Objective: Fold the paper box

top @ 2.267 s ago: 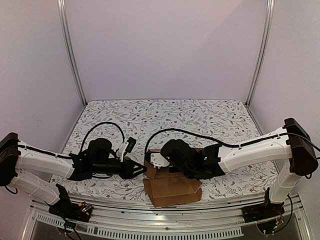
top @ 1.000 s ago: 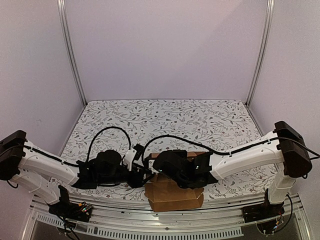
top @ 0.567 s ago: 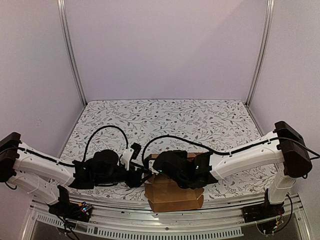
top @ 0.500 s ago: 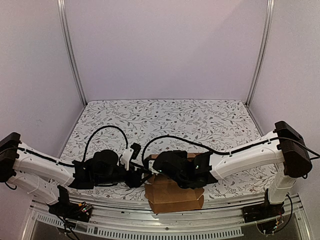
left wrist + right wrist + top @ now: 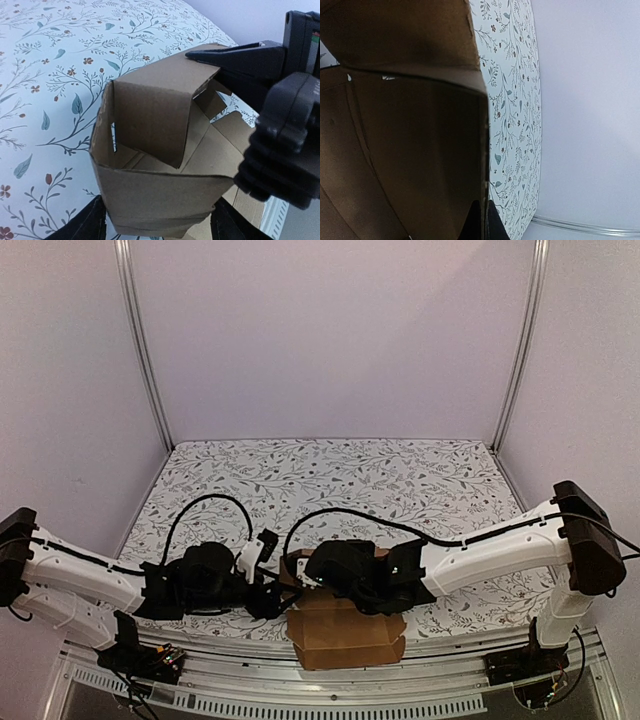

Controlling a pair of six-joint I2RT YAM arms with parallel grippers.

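Paper box between parted left jaws

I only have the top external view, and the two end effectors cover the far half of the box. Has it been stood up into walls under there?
Observer: Yes. The left wrist view shows the paper box with raised walls and one flap folded down into its interior.
Operator: What is the right end effector doing?
Observer: In its own wrist view, the right end effector is shut on an edge of the box.
Operator: And the left one?
Observer: The left end effector has its fingers on either side of the box's near wall. Whether they press on it, I cannot tell.
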